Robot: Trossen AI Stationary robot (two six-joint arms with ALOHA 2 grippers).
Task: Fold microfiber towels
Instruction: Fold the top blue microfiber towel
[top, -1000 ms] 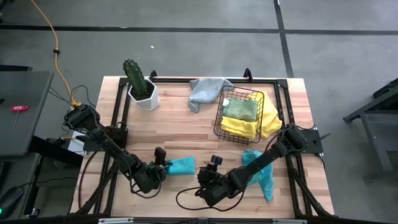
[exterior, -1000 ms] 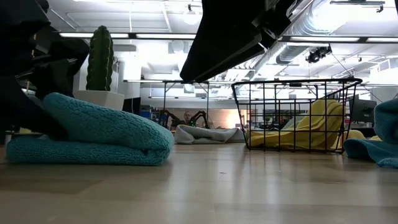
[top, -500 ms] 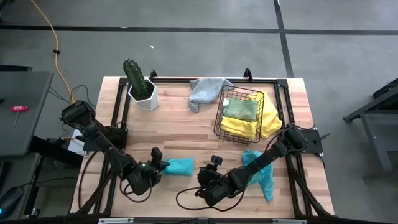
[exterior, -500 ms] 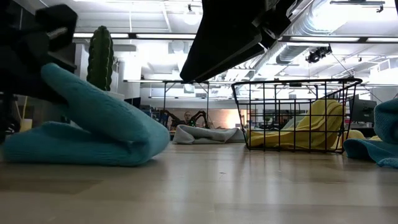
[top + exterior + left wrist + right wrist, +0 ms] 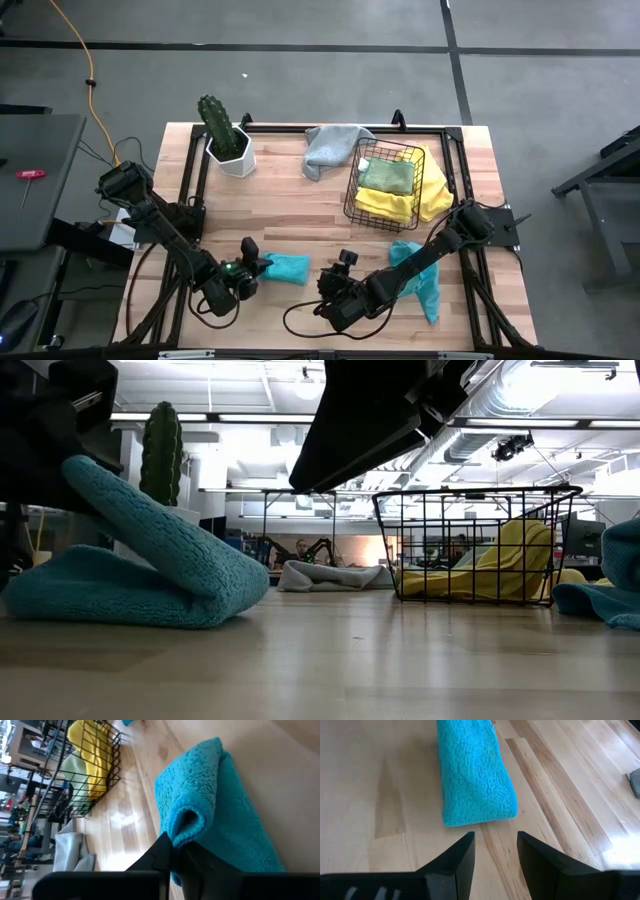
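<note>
In the lower middle of the high view, a folded teal towel [image 5: 285,267] is pinched at its left edge by the left gripper [image 5: 252,268], whose fingers are closed on the upper layer, lifted off the lower one in the low view. Just to its right, the right gripper [image 5: 343,266] is held over the table [image 5: 300,215] with its fingers apart, gripping nothing. Another teal towel [image 5: 420,275] is seen at lower right, a grey towel [image 5: 328,148] beside the basket [image 5: 384,181], in which yellow and green towels lie.
</note>
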